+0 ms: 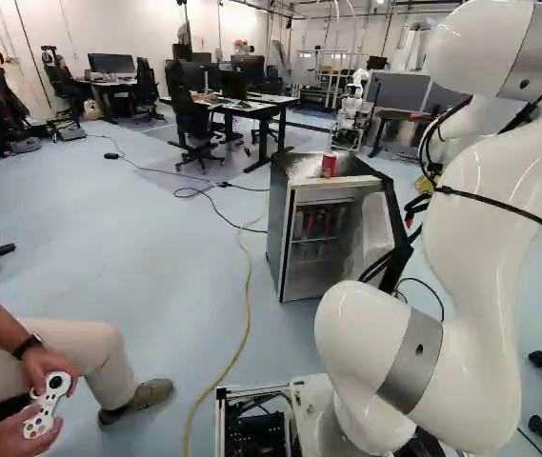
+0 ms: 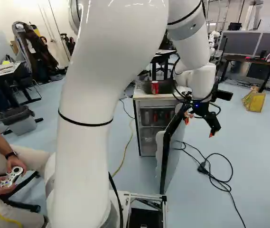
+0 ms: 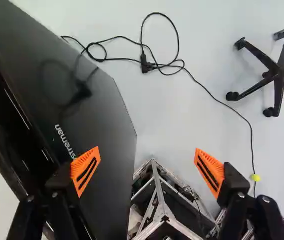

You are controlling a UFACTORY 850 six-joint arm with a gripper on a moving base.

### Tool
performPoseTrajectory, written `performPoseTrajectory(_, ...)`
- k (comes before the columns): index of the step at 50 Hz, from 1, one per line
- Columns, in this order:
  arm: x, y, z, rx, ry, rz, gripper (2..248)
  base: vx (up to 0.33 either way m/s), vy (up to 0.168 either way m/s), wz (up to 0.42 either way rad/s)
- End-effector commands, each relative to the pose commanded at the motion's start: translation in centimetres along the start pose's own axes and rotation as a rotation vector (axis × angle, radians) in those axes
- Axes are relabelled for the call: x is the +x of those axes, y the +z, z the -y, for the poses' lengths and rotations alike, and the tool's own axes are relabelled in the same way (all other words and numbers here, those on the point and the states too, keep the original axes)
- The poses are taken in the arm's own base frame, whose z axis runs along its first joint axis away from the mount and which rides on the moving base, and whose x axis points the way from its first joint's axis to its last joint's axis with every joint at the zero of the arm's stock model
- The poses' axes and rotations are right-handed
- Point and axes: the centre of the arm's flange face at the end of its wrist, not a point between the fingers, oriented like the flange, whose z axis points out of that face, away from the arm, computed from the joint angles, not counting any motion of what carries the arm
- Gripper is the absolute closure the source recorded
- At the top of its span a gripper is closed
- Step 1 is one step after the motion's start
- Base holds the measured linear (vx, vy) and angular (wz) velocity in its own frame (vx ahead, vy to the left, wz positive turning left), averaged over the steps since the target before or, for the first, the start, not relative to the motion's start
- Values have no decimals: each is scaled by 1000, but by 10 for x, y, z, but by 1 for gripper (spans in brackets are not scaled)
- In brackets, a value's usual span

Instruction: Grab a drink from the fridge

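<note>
Standing wide open and empty, the gripper (image 3: 147,151) may push the fridge door (image 3: 107,135) shut if swung sideways; whether they touch is unclear.

left base cam behind arm (image 1: 480,219), left side, facing ahead, slightly down, fridge (image 1: 276,221) at mid range, right base cam same heading, fridge front and top in both, wrist cam aimed down along pincer (image 2: 199,126), fridge door (image 3: 104,125) close, floor cable (image 3: 144,64) shared with right base
</note>
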Motion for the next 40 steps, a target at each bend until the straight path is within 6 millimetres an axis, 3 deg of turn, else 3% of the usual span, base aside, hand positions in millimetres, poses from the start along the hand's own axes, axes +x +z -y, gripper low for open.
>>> performPoseTrajectory(40,-59,-13,40,12,-82,39,3,0,0,0)
